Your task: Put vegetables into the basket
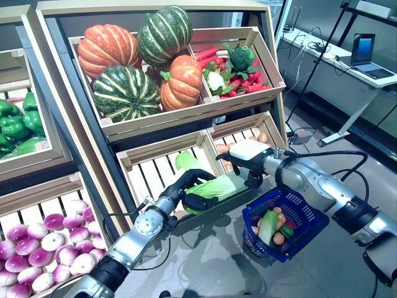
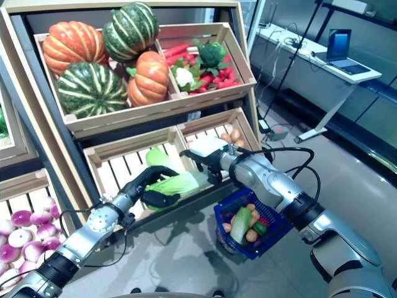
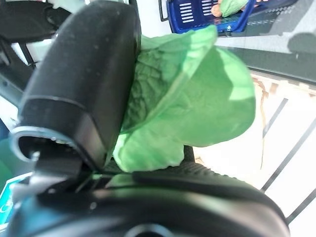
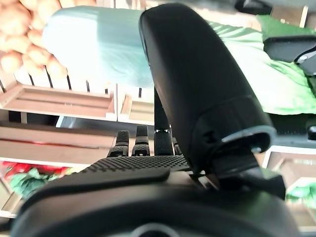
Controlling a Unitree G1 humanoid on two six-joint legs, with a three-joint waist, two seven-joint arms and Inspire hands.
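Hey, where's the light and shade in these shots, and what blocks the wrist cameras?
Left wrist view: the left hand fills the near side and shades the cabbage next to it, while the leaf's far part is brightly lit. Right wrist view: the right hand blocks the middle. Left eye view: deep shade lies under the pumpkin crate.

Two silver-grey jointed arms with black bands end in matte black hands: left hand [image 1: 197,189], right hand [image 1: 243,162], whose back bears a white cover.

Pale green cabbage [image 1: 218,187], blue basket [image 1: 310,217] — striped, perhaps green-white squash [image 1: 126,93]
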